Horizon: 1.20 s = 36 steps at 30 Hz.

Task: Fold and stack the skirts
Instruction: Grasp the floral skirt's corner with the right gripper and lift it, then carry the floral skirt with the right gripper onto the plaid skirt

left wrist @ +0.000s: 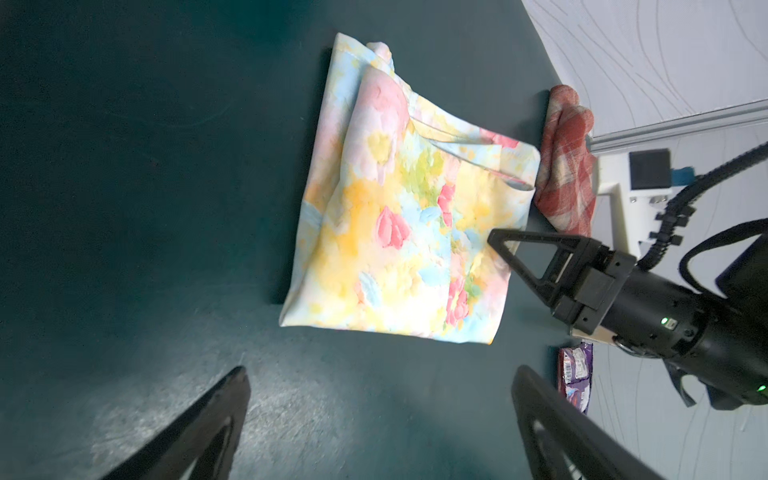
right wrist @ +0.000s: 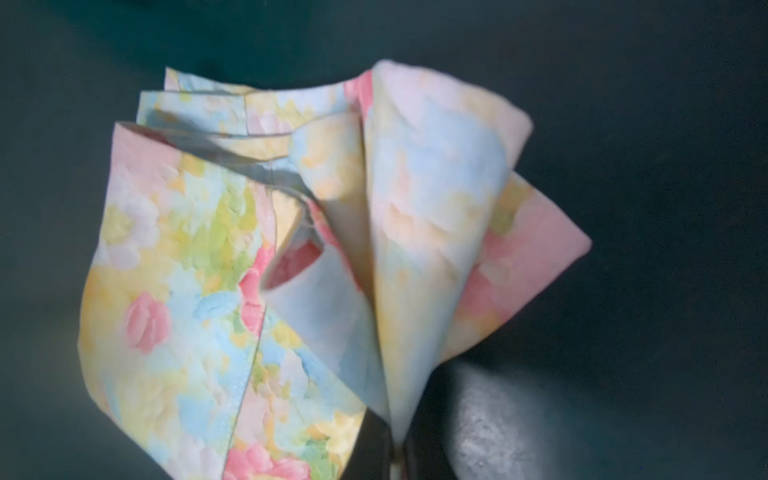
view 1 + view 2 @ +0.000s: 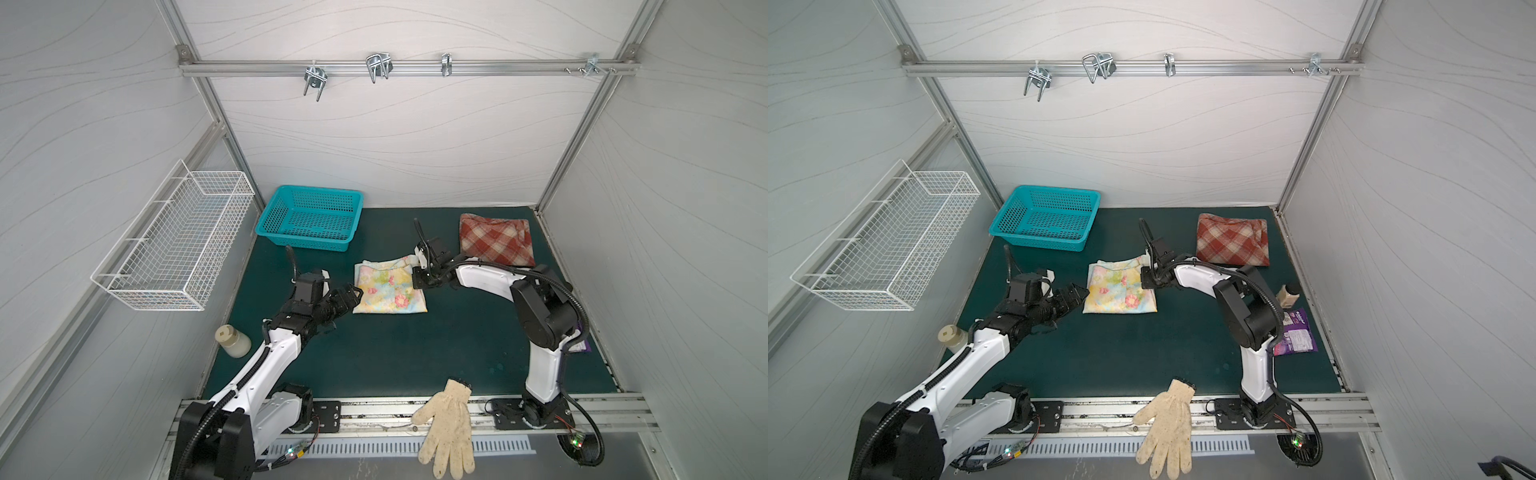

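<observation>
Folded floral skirt (image 3: 390, 286), frame centre, is pinched at its right edge by right gripper (image 2: 397, 453), likely for stacking on plaid skirt (image 3: 496, 241), upper right. Left gripper (image 3: 352, 293) is held spread beside it.

My left arm (image 3: 277, 351) and right arm (image 3: 484, 279) both wear glossy white shells over matte black joint housings. A black ribbed cable (image 1: 672, 212) clips along each one. On my right gripper (image 1: 493, 237) the fingers (image 1: 540, 237) are black open triangular frames on a round black wrist with a small green light (image 1: 665, 321). Each base has a black plate (image 3: 328, 415) with silver screws, and thin red wires (image 3: 566, 420).
</observation>
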Tool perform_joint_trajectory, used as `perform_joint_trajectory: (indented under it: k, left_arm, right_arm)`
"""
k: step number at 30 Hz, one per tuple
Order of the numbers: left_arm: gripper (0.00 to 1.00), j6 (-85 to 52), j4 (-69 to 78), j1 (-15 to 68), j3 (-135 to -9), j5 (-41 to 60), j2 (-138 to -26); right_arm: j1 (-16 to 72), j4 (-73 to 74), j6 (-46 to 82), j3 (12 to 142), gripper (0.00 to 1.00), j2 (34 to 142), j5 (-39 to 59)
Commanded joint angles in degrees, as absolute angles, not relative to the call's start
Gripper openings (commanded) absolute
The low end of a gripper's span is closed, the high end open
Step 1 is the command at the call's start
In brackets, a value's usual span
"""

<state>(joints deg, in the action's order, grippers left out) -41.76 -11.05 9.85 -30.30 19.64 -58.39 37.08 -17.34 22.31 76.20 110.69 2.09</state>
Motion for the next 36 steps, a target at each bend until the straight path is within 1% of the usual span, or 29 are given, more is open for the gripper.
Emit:
perform_joint_trajectory:
  k: [1, 11, 16, 20, 22, 25, 29, 32, 36]
  left_arm:
    - [0.99, -42.67, -6.41, 9.62, -30.49, 21.47, -59.51]
    - [0.98, -43.52, -1.64, 9.66, -31.89, 23.16, -64.71]
    - [0.98, -44.77, 1.15, 9.58, -33.08, 25.02, -67.91]
    - [0.98, -44.77, 2.48, 9.63, -33.65, 26.07, -69.51]
    - [0.98, -44.27, 2.42, 9.59, -34.05, 25.67, -70.10]
    - [0.98, -44.48, 3.58, 9.64, -34.10, 25.91, -71.29]
    - [0.98, -45.34, 5.65, 9.65, -34.35, 27.03, -73.48]
    - [0.98, -45.53, 6.39, 9.63, -34.97, 27.96, -75.16]
    - [0.98, -45.86, 7.41, 9.62, -35.09, 28.32, -76.45]
  right_arm:
    - [34.66, -27.98, 13.64, 82.59, 0.00, 111.85, -3.72]
    - [29.13, -42.06, 1.56, 100.22, 0.00, 117.43, -13.15]
    - [25.53, -43.70, 0.27, 103.85, 0.00, 118.07, -14.94]
    - [23.72, -47.01, -0.87, 110.51, 0.00, 120.63, -16.37]
    - [22.88, -49.99, -1.54, 116.13, 0.00, 122.74, -16.32]
    - [22.12, -56.11, -3.61, 128.10, 0.00, 127.08, -18.44]
    - [19.88, -61.76, -4.46, 141.93, 0.00, 130.71, -18.51]
    - [17.05, -62.95, -3.01, 144.04, 0.00, 130.08, -16.16]
    - [12.35, -61.40, -0.72, 137.82, 0.00, 127.08, -13.88]
